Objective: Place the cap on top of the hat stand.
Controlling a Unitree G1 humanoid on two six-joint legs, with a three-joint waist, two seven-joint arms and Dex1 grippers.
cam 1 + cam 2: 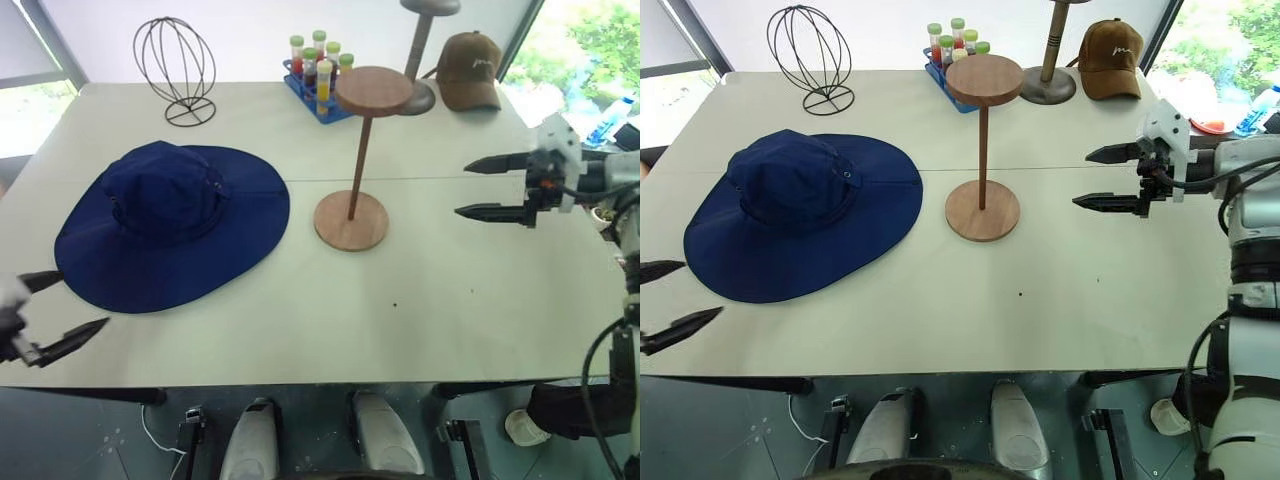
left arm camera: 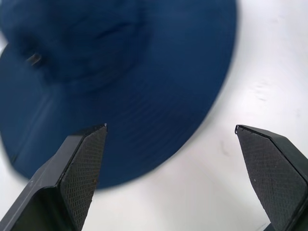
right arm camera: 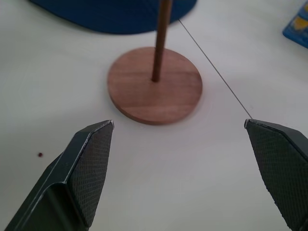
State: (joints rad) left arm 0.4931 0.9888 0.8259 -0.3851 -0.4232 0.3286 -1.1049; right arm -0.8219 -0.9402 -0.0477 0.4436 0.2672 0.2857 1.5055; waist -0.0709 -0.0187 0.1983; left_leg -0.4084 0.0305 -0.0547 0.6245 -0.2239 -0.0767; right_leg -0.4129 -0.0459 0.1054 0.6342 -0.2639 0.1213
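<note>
1. Step in hand, as judged: picking up the cap [image 1: 172,224]. It lies flat on the white surface [image 1: 440,300], crown up, not yet touched.
2. Left hand [image 1: 62,312] sits at the near left edge of the surface, just beside the cap's near brim; fingers spread wide, nothing between them. The left wrist view looks across that brim toward the crown.
3. Right hand [image 1: 490,188] hovers over the surface to the right of the hat stand [image 1: 360,150], well apart from it; fingers also spread wide and empty, pointed toward the stand's base.
4. Advice: bring the left hand in low so one finger slides under the brim edge and the other closes on top. The fabric looks soft and will likely droop, so pinch well inside the rim rather than at its very edge.
5. Lift high enough for the sagging brim to pass over the disc top, then centre the crown on the disc.
6. Risk: the stand is a thin rod on a small round base; a sideways brush could tip it. The right hand might steady it.
7. Cap: navy blue, wide round brim, soft domed crown with a slightly crumpled top.
8. Stand: brown wood, upright, bare disc top, just beside the cap's right brim.
</note>
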